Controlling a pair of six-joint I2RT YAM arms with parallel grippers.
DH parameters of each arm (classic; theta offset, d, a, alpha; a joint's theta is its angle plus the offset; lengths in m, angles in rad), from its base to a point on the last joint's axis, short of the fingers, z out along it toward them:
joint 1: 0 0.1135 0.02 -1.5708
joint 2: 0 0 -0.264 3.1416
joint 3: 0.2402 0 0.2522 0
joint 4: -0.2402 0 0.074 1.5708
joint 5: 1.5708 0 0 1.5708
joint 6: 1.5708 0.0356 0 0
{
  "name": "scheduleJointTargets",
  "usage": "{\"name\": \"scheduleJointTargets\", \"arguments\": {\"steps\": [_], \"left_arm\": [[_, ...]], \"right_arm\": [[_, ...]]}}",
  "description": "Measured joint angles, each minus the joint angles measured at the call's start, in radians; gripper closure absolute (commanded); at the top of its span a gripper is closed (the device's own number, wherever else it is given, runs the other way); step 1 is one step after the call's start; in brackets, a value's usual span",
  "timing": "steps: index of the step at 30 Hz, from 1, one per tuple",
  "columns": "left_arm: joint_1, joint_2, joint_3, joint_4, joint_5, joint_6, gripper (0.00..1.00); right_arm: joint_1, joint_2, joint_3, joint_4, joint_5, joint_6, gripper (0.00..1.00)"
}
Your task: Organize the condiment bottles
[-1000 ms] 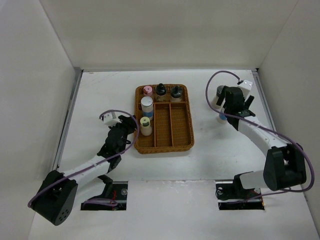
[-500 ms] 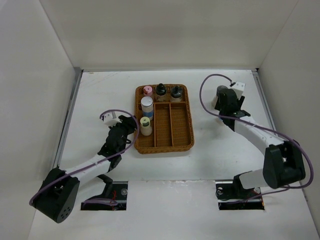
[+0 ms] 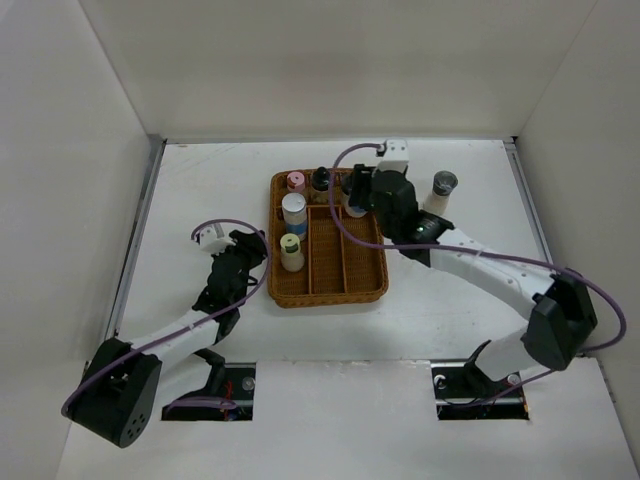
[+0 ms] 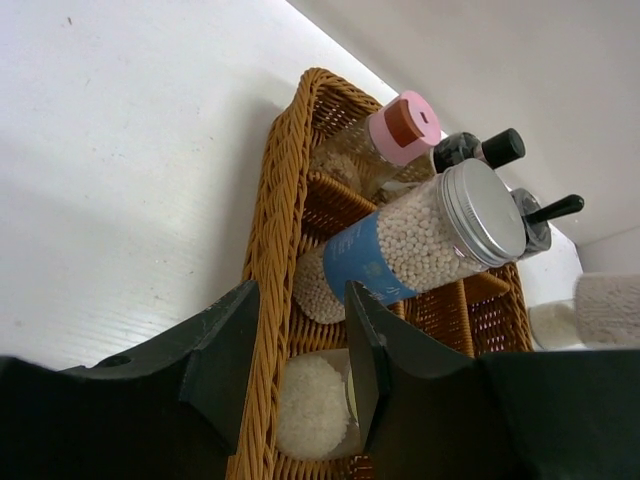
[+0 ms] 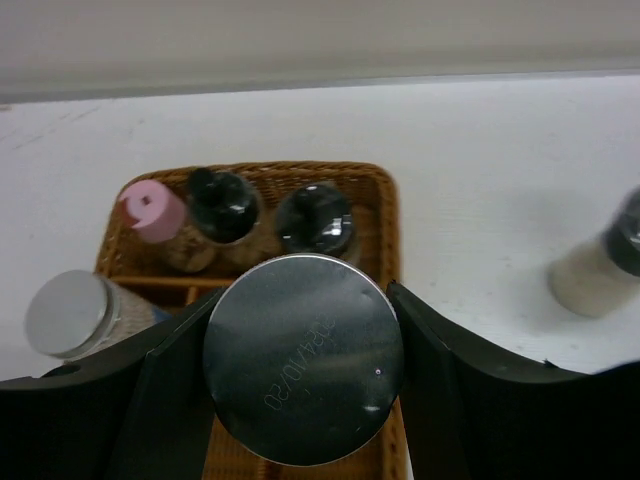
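Note:
The brown wicker tray (image 3: 362,270) holds several condiment bottles: pink cap (image 3: 296,181), black cap (image 3: 320,180), silver cap with blue label (image 3: 294,210), yellow-green cap (image 3: 291,250). My right gripper (image 3: 363,190) hovers over the tray's back right. It is shut on a silver-lidded bottle (image 5: 303,372), and another black-capped bottle (image 5: 313,217) stands below. A grey-capped bottle (image 3: 440,190) stands on the table to the right. My left gripper (image 3: 250,262) is open and empty. Its fingers (image 4: 225,340) hover beside the tray's left rim (image 4: 275,215) in front of the bottle of white granules (image 4: 315,405).
The tray's middle and right long compartments (image 3: 343,250) hold nothing. White walls enclose the table on three sides. The left arm's purple cable (image 3: 225,225) loops beside the tray.
My right arm has swung left from the table's right side to over the tray's back right, carrying its bottle. The grey-capped bottle stays behind on the table. The left gripper has barely moved.

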Motion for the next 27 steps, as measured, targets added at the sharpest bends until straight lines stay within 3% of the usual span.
{"name": "scheduleJointTargets", "arguments": {"steps": [7, 22, 27], "left_arm": [[0.019, 0.000, 0.000, 0.000, 0.010, -0.012, 0.61], [0.026, 0.027, -0.004, 0.001, 0.038, -0.025, 0.61], [0.027, 0.040, -0.004, 0.001, 0.045, -0.029, 0.61]], "right_arm": [[0.056, 0.187, 0.080, 0.024, -0.035, -0.035, 0.46], [0.019, 0.254, 0.055, 0.058, -0.014, -0.041, 0.45], [0.009, 0.285, 0.040, 0.059, -0.015, -0.038, 0.38]]}}
